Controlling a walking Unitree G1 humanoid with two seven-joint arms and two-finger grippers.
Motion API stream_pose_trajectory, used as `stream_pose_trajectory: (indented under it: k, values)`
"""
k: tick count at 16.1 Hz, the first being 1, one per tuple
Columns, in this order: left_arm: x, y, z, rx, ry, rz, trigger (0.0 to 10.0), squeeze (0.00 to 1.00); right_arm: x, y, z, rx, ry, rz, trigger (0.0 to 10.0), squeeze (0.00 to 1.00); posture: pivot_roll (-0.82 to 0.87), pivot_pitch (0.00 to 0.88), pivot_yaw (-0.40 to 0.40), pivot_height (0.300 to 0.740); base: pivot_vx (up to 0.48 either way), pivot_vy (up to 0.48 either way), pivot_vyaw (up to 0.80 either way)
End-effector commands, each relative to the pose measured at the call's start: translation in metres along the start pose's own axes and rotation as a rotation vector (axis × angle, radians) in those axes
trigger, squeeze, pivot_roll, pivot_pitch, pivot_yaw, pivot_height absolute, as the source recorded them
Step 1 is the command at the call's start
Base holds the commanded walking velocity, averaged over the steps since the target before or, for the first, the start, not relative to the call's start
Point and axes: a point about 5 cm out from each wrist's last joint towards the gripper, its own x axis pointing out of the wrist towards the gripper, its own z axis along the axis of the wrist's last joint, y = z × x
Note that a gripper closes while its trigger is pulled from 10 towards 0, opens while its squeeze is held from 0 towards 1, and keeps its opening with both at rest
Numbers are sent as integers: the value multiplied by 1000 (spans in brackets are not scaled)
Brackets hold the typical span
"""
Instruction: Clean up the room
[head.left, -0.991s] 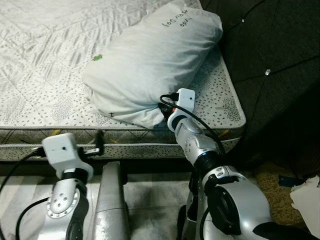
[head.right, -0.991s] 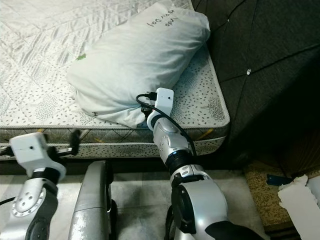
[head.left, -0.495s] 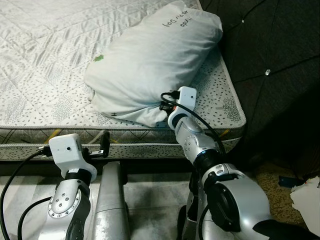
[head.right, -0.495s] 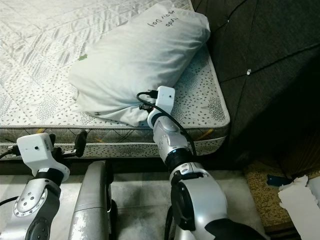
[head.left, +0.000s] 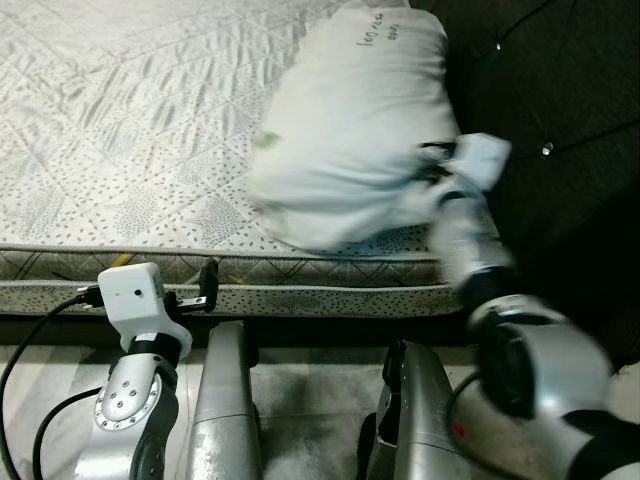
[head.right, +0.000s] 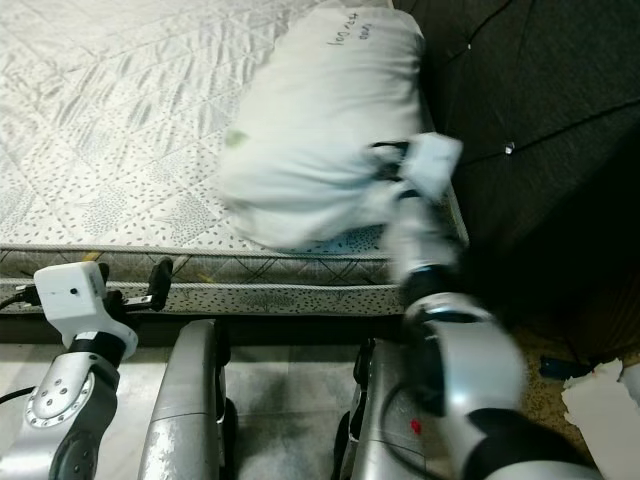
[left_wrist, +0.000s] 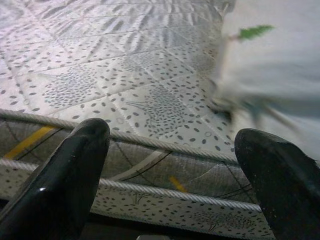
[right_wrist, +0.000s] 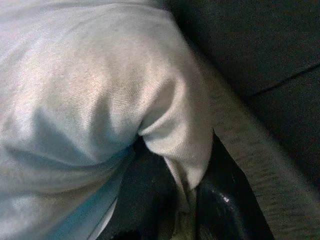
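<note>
White pillow (head.left: 350, 130) corner between right fingers (right_wrist: 220, 200)

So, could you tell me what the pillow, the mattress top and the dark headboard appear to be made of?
The pillow looks like soft matte woven cloth, likely cotton: it creases where the right gripper pinches it. The mattress has quilted printed fabric with stitched diamonds and corded edge piping. The headboard seems dark tufted upholstery with shiny buttons; fabric or leatherette, I cannot tell.

Quilted, speckled mattress (head.left: 120, 130) with white pillow (head.left: 350, 140) near its corner.
</note>
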Motion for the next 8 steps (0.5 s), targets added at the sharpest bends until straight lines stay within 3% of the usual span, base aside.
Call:
stream_pose_trajectory:
  k: [1, 4, 5, 7, 8]
  values:
    - [0, 1, -2, 12, 0, 14, 10000, 0, 5, -21, 34, -19, -131, -55, 0, 0, 225, 93, -12, 516, 0, 0, 0]
    - [3, 1, -2, 19, -6, 16, 10000, 0, 2, -69, 38, -128, -161, -132, 0, 0, 201, 84, -11, 516, 0, 0, 0]
    - [6, 1, -1, 22, -11, 15, 10000, 0, -4, -80, 26, -187, -158, -119, 0, 0, 182, 85, -6, 516, 0, 0, 0]
    - [7, 0, -2, 24, -11, 11, 10000, 0, -11, -82, 9, -205, -137, -100, 0, 0, 173, 88, -4, 516, 0, 0, 0]
    - [6, -1, -3, 27, -8, 6, 10000, 0, -23, -78, -16, -215, -104, -67, 0, 0, 168, 91, 0, 516, 0, 0, 0]
